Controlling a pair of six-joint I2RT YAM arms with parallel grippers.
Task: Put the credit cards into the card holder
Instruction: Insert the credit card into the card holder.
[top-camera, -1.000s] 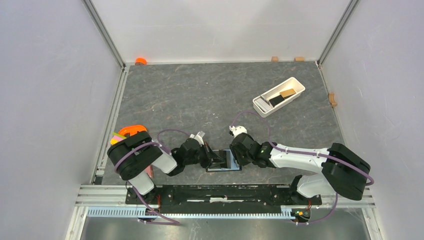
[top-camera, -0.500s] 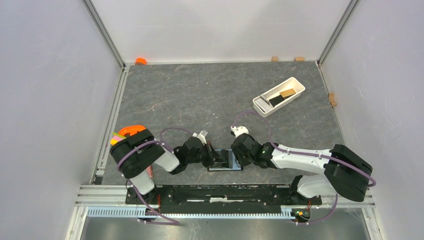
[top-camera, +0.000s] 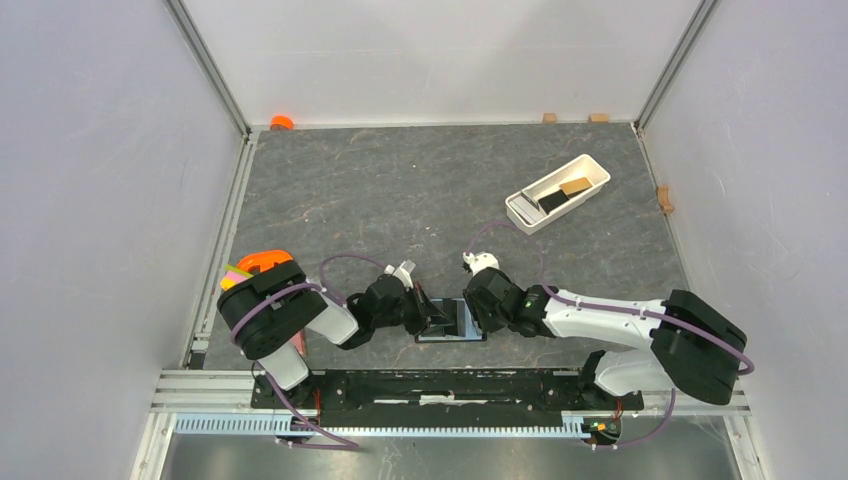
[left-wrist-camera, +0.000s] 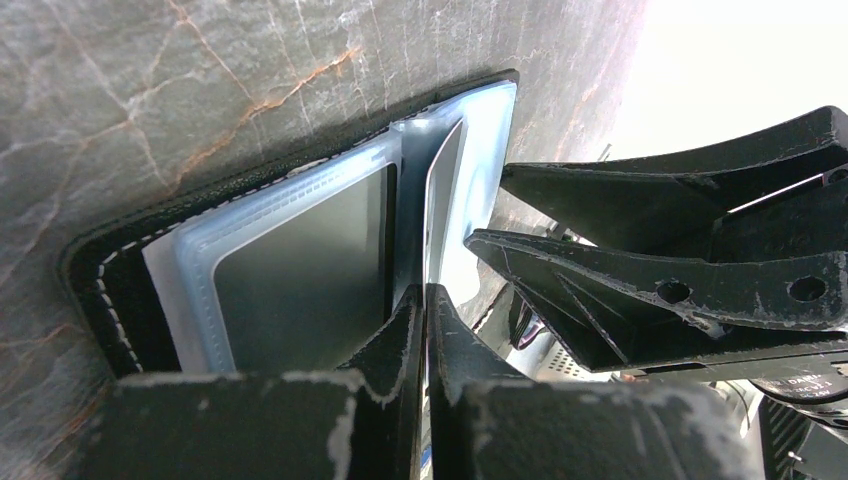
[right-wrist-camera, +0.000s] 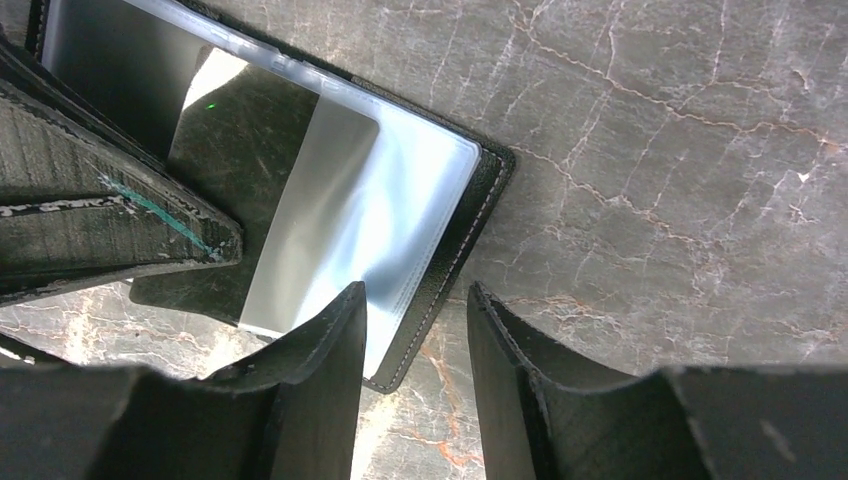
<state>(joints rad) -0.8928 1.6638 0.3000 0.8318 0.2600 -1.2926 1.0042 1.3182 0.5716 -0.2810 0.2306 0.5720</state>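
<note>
Overhead view: the black card holder (top-camera: 450, 325) lies open on the grey stone surface (top-camera: 400, 190), near its front edge, between the two arms. The left fingers (top-camera: 427, 318) and right fingers (top-camera: 468, 317) meet over it. The other credit cards (top-camera: 553, 201) sit well apart in a white tray (top-camera: 590, 172) at the far right.

Left wrist view: the left fingers (left-wrist-camera: 425, 310) are pressed together and appear to pinch a dark card (left-wrist-camera: 443, 200), standing it upright.

Right wrist view: the right fingers (right-wrist-camera: 315, 390) are partly spread and grip nothing. The holder's near corner (right-wrist-camera: 470, 190) lies just beyond their tips.

The holder looks soft and floppy, and its sleeves thin and slick. The cards look stiff and light, best taken by an edge.
</note>
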